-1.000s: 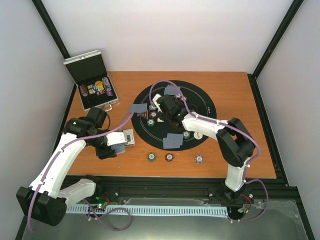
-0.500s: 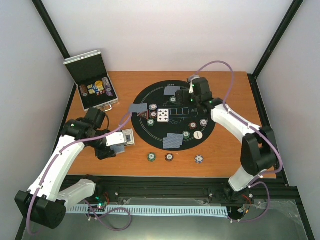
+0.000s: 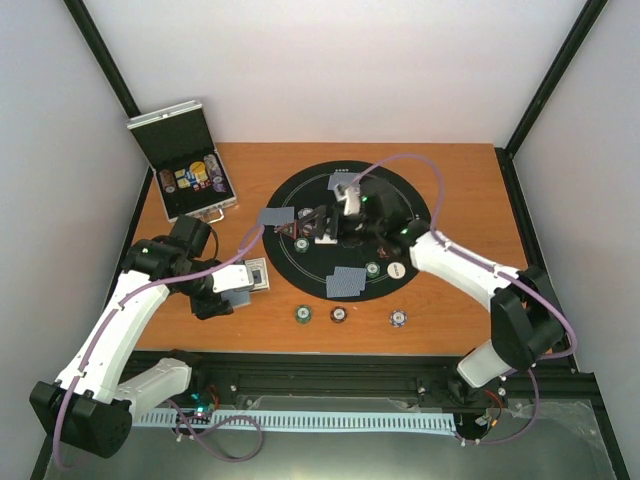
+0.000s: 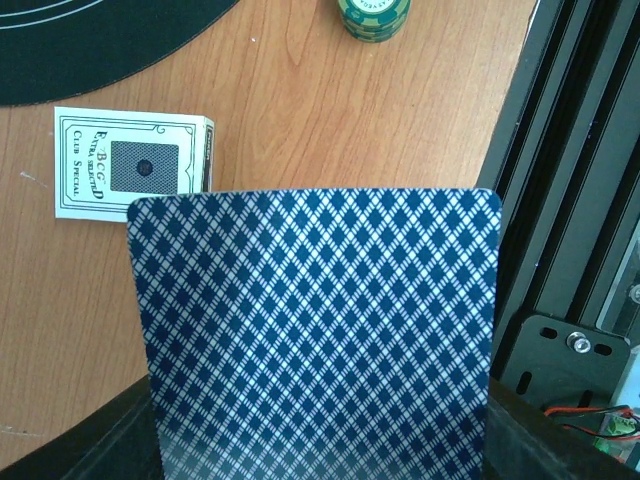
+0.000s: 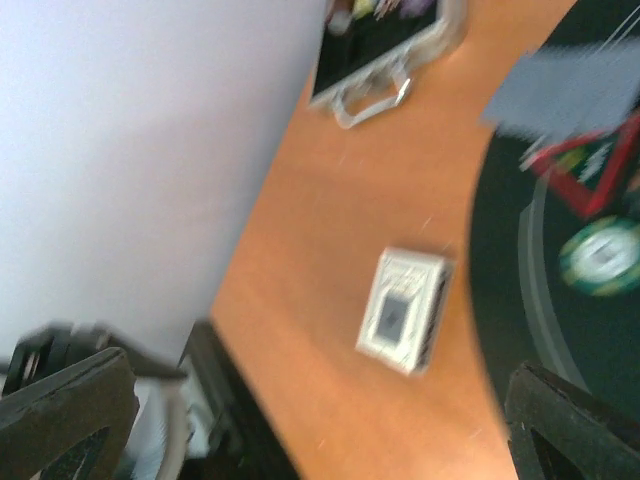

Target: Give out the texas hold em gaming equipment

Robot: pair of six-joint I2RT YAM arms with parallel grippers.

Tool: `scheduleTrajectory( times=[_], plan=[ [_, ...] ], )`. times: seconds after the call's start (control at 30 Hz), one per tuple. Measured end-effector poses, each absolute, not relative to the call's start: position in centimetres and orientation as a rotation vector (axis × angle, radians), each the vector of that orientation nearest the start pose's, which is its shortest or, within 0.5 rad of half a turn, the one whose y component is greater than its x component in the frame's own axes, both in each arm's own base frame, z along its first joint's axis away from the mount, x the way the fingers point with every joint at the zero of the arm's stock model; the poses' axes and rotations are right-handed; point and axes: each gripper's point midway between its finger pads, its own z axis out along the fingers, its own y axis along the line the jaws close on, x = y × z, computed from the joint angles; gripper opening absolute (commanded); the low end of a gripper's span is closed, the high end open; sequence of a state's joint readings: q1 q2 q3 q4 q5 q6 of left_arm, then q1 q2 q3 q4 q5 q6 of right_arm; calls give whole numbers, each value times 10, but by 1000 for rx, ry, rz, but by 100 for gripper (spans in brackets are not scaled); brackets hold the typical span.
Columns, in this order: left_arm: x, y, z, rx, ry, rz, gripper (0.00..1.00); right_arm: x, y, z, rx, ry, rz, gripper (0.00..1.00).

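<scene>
playing card between left fingers, right fingers apart

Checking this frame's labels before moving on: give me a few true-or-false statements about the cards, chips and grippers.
1. The left gripper holds a blue-patterned card. True.
2. The card box lies on the black mat. False: it lies on the wooden table beside the mat.
3. The chip case is closed. False: its lid stands open.
4. Three chips sit on the table in front of the mat. True.
5. The right gripper grips a card. False: its fingers are apart, empty.
</scene>
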State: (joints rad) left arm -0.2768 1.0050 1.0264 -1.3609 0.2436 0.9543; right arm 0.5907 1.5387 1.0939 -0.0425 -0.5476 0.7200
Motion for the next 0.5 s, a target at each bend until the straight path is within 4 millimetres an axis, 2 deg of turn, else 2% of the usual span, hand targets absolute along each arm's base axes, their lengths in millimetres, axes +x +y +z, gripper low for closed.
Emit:
scheduleTrajectory(
  times=[0.1,0.2,0.33,0.5],
  plan=[
    [159,-89,167,1670,2291,-224,1,280,358,215,-319,2319,1401,100],
    [159,-90,168,1669,2289,-228,1,246,380,209,-372,2372,1458,100],
    [160,-90,168,1669,2289,-227,1,222,397,200,-386,2414,1514,100],
    [159,-90,168,1669,2288,-227,1,187,423,193,-468,2445,1548,88]
  ],
)
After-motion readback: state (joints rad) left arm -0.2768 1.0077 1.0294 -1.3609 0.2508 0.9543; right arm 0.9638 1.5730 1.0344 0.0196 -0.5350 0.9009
